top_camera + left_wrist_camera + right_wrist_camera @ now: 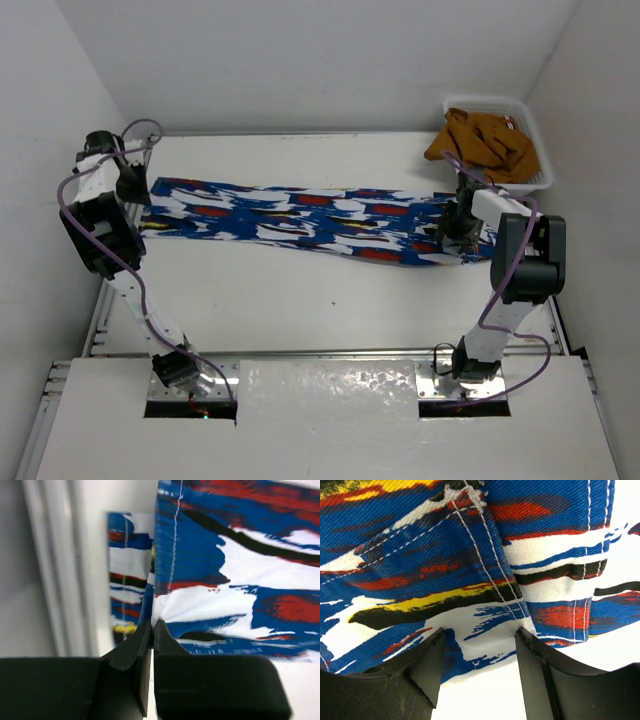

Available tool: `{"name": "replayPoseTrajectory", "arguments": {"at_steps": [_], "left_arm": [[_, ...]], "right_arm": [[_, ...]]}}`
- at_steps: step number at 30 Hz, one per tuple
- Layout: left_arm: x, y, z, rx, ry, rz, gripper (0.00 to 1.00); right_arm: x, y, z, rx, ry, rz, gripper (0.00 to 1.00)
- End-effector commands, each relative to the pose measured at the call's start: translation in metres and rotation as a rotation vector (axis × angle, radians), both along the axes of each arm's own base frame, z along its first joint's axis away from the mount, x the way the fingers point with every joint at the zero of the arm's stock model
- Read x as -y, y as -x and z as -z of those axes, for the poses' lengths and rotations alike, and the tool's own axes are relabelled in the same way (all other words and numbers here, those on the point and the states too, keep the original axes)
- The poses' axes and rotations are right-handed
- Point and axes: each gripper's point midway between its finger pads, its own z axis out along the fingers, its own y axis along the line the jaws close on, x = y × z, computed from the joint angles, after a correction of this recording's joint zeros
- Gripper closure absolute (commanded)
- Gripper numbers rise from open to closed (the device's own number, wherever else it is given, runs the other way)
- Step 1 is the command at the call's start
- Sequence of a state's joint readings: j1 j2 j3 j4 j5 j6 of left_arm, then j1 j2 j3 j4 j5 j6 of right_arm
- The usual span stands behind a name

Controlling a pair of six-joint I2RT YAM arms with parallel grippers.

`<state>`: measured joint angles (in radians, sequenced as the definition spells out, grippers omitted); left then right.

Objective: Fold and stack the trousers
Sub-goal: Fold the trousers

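So the trousers (310, 220) are laid out flat and full length across the far half of the table (300, 300), with one end at the left arm and the other by the right arm. The left gripper (152, 630) is clamped right down on the left-hand edge, and a small pucker of cloth is pinched between its fingers. The right gripper (479, 642) is positioned over the other end with its fingers spread apart. Cloth with double-stitched seams is straddled there, but nothing is clamped yet. A white basket (535, 160) with a brown garment (485, 140) in it can be seen in the far right corner.

Handling-wise, a light woven fabric is suggested: soft, floppy, no stiffness at all, so any unsupported part will probably be dragged along when the rest is lifted. It's not likely to be slippery or fragile. A firm pinch at the hems and stitched seams is probably best, since several layers can be caught there. Both ends should be gripped before anything is lifted, otherwise the fold will likely be skewed.
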<state>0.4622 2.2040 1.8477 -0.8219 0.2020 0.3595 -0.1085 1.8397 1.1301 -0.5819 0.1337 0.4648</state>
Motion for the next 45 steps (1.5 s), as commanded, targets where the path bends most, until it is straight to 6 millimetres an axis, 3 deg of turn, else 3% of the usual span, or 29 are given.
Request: {"name": "replayPoseTrajectory", "arguments": {"at_steps": [1, 2, 7, 10, 14, 15, 18, 19, 20, 21, 25, 29, 31, 32, 37, 41, 45], "left_arm": [[-0.011, -0.003, -0.104, 0.165, -0.087, 0.035, 1.00], [-0.015, 0.000, -0.117, 0.178, -0.100, 0.033, 1.00], [-0.021, 0.024, -0.128, 0.131, -0.100, 0.031, 1.00], [-0.046, 0.038, -0.131, 0.114, -0.129, -0.018, 1.00], [-0.060, 0.051, -0.112, 0.046, -0.159, -0.026, 1.00], [-0.056, 0.056, -0.095, 0.014, -0.142, -0.015, 1.00], [-0.061, 0.053, -0.075, 0.032, -0.167, 0.003, 1.00], [-0.053, 0.060, -0.056, 0.007, -0.145, 0.027, 1.00], [-0.059, 0.053, -0.051, 0.038, -0.172, 0.021, 1.00], [-0.056, 0.059, -0.037, 0.017, -0.160, 0.023, 1.00], [-0.056, 0.056, -0.032, 0.038, -0.162, 0.024, 1.00], [-0.059, 0.025, -0.065, 0.150, -0.158, 0.024, 1.00], [-0.057, -0.003, -0.099, 0.257, -0.177, 0.029, 1.00], [-0.051, -0.018, -0.116, 0.306, -0.194, 0.045, 1.00], [-0.029, -0.064, -0.161, 0.454, -0.242, 0.081, 1.00], [-0.033, -0.090, -0.186, 0.566, -0.283, 0.039, 1.00], [-0.038, -0.096, -0.195, 0.603, -0.308, 0.019, 1.00]], "right_arm": [[0.014, 0.006, -0.006, -0.025, 0.074, -0.007, 0.44], [0.014, 0.007, -0.004, -0.033, 0.074, -0.010, 0.44], [0.016, 0.012, 0.002, -0.066, 0.082, -0.018, 0.44], [0.017, 0.012, 0.003, -0.069, 0.086, -0.021, 0.44], [0.018, 0.009, 0.003, -0.069, 0.092, -0.034, 0.44], [0.018, 0.008, 0.002, -0.064, 0.091, -0.035, 0.44], [0.018, 0.006, 0.001, -0.055, 0.088, -0.038, 0.44], [0.017, 0.005, 0.002, -0.051, 0.083, -0.039, 0.44], [0.016, 0.006, 0.003, -0.053, 0.076, -0.039, 0.44], [0.015, 0.006, 0.003, -0.054, 0.075, -0.040, 0.44], [0.015, 0.009, 0.004, -0.057, 0.075, -0.036, 0.44], [0.015, 0.009, 0.005, -0.058, 0.073, -0.037, 0.44], [0.014, 0.008, 0.005, -0.061, 0.069, -0.038, 0.44], [0.014, 0.007, 0.005, -0.062, 0.067, -0.038, 0.44], [0.014, 0.008, 0.006, -0.063, 0.064, -0.034, 0.44], [0.013, 0.008, 0.008, -0.068, 0.063, -0.033, 0.44], [0.013, 0.009, 0.008, -0.068, 0.059, -0.031, 0.44]]}}
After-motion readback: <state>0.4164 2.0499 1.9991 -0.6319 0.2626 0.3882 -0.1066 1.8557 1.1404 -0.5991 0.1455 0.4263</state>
